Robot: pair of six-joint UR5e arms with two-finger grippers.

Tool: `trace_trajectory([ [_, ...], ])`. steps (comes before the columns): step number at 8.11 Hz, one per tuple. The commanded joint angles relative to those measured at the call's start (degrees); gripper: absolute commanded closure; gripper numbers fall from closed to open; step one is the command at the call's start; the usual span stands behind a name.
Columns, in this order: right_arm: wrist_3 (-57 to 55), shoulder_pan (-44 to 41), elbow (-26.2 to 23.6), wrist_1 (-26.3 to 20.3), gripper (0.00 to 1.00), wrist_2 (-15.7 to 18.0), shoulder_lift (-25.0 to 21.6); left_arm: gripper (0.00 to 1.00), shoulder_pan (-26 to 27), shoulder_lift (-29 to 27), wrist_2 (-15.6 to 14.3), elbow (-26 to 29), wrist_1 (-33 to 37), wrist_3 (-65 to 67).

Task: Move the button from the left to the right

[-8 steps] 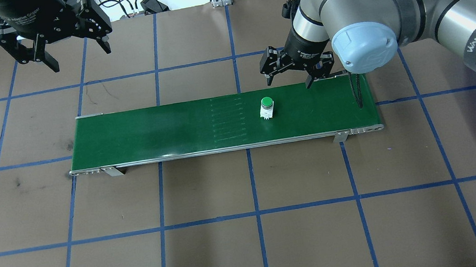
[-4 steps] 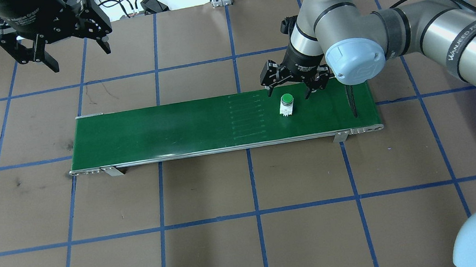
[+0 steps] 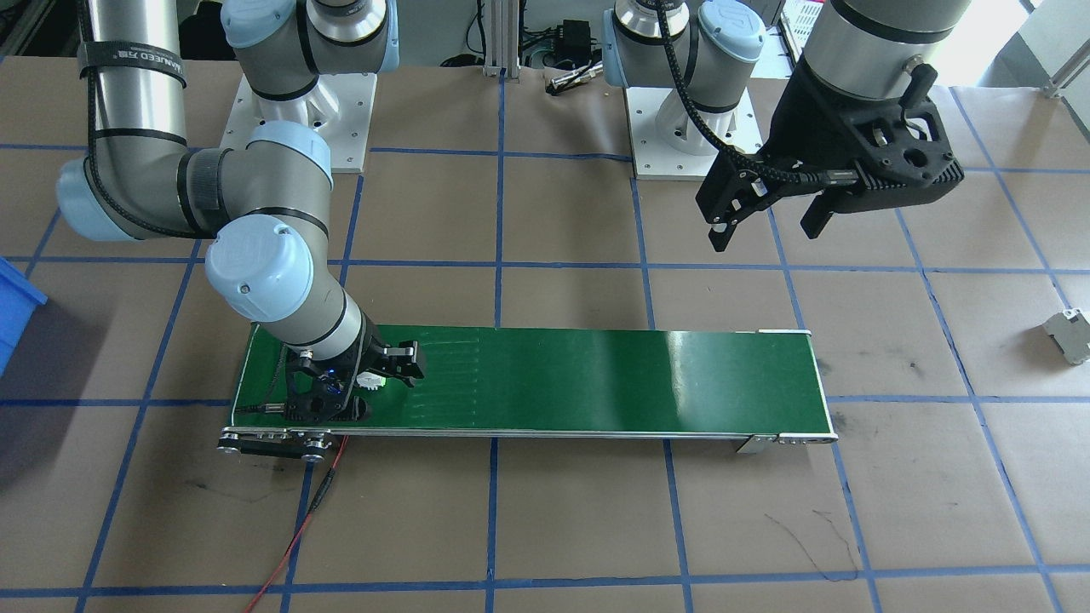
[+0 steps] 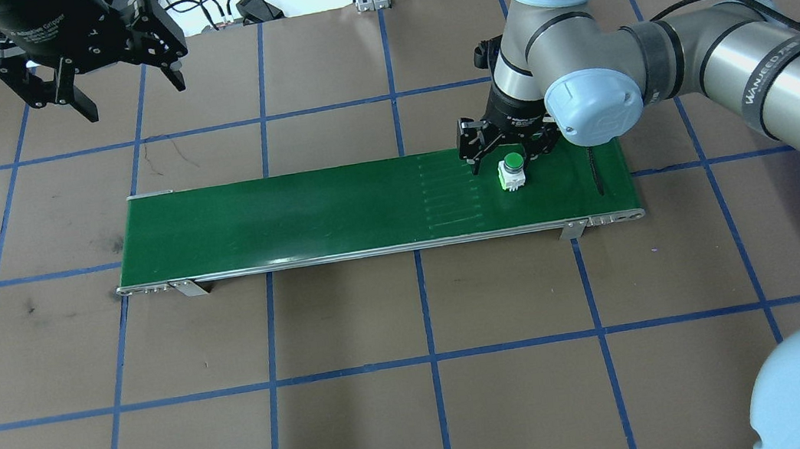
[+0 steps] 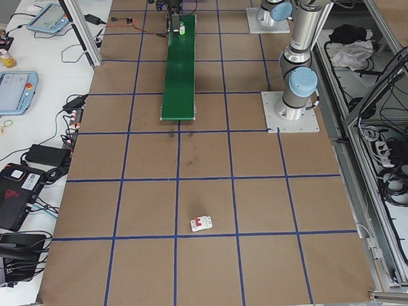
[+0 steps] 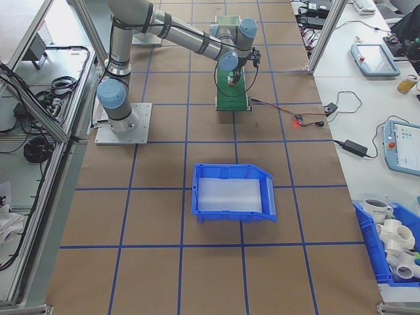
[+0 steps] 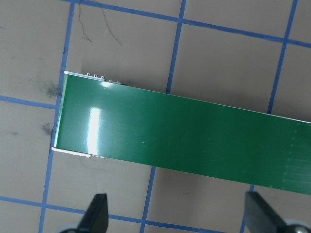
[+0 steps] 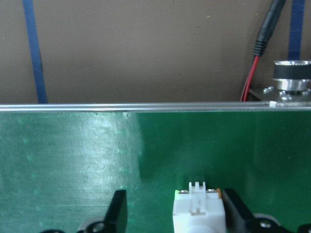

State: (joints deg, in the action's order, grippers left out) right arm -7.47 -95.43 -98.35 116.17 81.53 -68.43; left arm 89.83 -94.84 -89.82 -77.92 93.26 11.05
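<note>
The button (image 4: 513,172), a green round cap on a white body, stands on the right part of the green belt (image 4: 291,216). My right gripper (image 4: 505,162) is low over the belt and open, with one finger on each side of the button. In the right wrist view the button's white body (image 8: 198,209) sits between the fingers (image 8: 117,208), close to the right one, with a gap on the left. From the front the button (image 3: 369,380) is mostly hidden by the right gripper (image 3: 366,390). My left gripper (image 4: 93,91) hangs open and holds nothing, high up by the belt's left part (image 7: 77,116).
A grey plastic part (image 3: 1069,335) lies on the table beyond the belt's left end. A blue bin (image 6: 233,191) stands on the robot's right side. A red cable (image 3: 298,528) runs from the belt's right end. A small white part (image 5: 202,223) lies near the table's left end.
The button has travelled to the right along the belt. My right gripper has come down and forward until its fingers straddle the button. The left gripper has stayed put.
</note>
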Motion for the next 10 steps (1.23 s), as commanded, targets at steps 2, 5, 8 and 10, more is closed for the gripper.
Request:
trace_trajectory([
  [2,9.37,0.94,0.52,-3.31,1.00,6.34,-0.47,0.00,0.00,0.09,0.00,-0.04,0.08,-0.07],
  [5,22.52,9.61,7.08,-10.04,1.00,8.29,-2.40,0.00,0.00,0.26,0.00,-0.04,0.08,-0.07],
  [8,42.73,21.40,9.84,-12.72,1.00,11.27,-5.91,0.00,0.00,0.26,0.00,-0.04,0.08,-0.07],
  [10,59.42,32.18,9.76,-12.37,1.00,12.69,-6.80,0.00,0.00,0.18,0.00,-0.04,0.08,-0.07],
])
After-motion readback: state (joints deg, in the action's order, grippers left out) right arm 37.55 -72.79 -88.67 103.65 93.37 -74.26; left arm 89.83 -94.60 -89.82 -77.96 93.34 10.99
